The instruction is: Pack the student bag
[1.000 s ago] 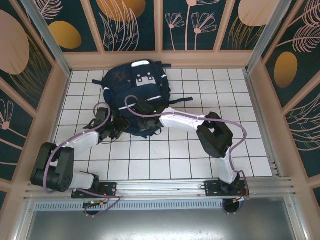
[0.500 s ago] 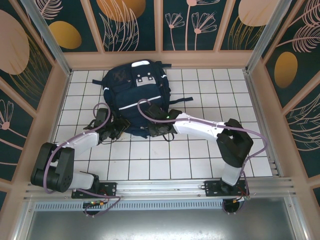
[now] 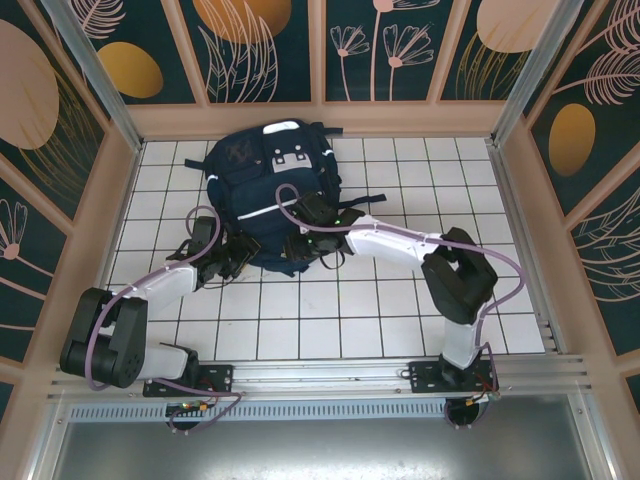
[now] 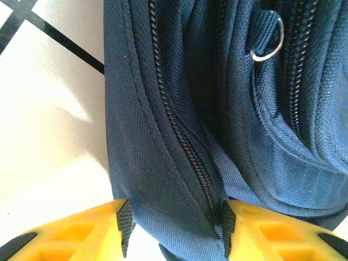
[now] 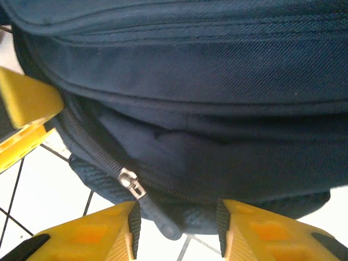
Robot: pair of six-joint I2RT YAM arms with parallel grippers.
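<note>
While left hand [image 4: 173, 224] stands part open around student bag [image 3: 268, 190] fold, right hand [image 5: 175, 224] spread around bottom seam.

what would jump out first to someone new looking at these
The big navy student bag lying on the white tiled table, toward its far side, dominates. Both arms reach to its near edge: the left hand is part open around a zippered fold of its fabric, while the right hand stands open around its edge beside a silver zip pull.
</note>
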